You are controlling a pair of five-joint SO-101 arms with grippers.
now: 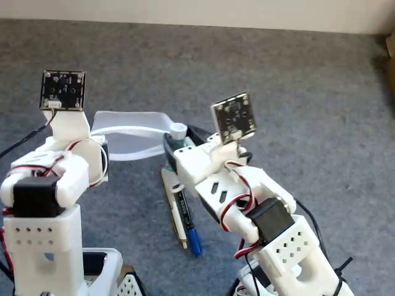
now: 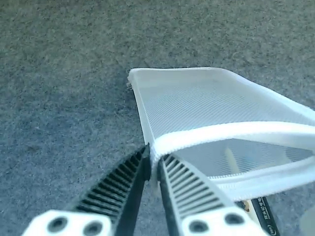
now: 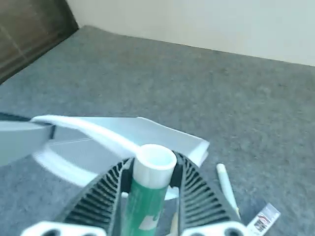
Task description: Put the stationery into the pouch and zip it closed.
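While the left claw is pinched tight on the white zip rim of the mesh pouch, low in the middle of the left wrist view, the pouch's mouth gapes towards the lower right of that frame. The right claw clasps a glue stick, green-bodied with a white cap, between its ribbed fingers. In the high view the pouch stretches between the two arms at centre left, and the glue stick's cap sits just beside its right end; I cannot tell if they touch. A black pen with a blue cap and a pale pen lie side by side on the grey worktop at lower centre, outside the pouch.
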